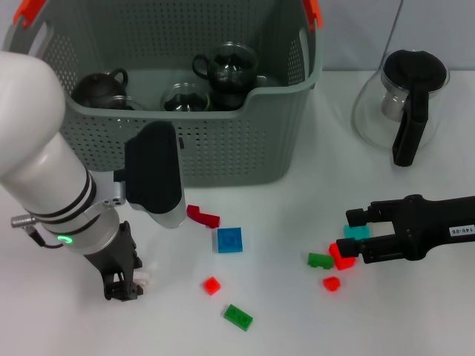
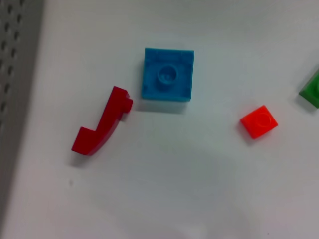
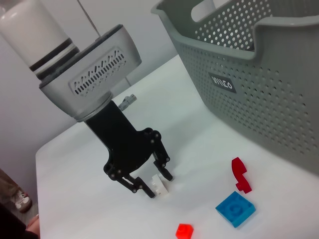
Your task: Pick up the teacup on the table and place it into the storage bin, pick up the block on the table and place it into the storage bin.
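Observation:
My left gripper stands on the table near the front left, its fingers closing on a small white block that rests on the surface. My right gripper hovers above the table at the right, open, with a teal block showing between its fingers and a red block just beside the nearer finger. The storage bin at the back holds dark glass teacups. I see no teacup on the table.
Loose blocks lie between the arms: a red curved one, a blue square, a small orange-red one, green ones. A glass jug stands back right.

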